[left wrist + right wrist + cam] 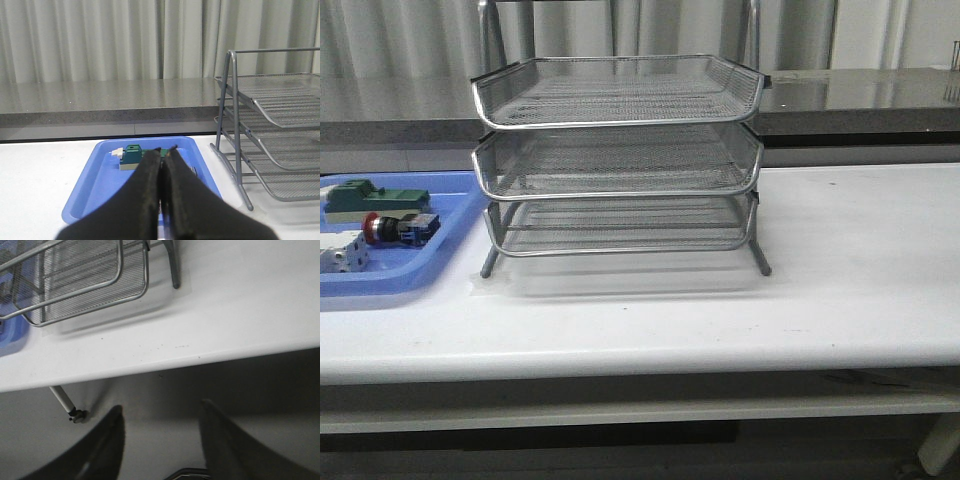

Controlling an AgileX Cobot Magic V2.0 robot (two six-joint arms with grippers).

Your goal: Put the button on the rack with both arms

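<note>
I'm looking across a white table (860,280) backed by a grey stone ledge (880,100) and pale pleated curtains (100,40). The rack (617,160) stands mid-table, its three mesh tiers bare, with a blue tray (450,245) just beside it on the left. The button (398,229) lies on its side in that tray, red cap pointing away from the rack, between a green block (375,198) and a white part (342,252). My left gripper (162,150) hangs clenched, its fingers (145,185) pressed together on nothing, the blue tray ahead of and beneath the tips; the button is hidden behind them in that wrist view. My right gripper (160,415) is about half open and empty, off the table's near edge with floor below, the rack's lowest tier beyond it.
</note>
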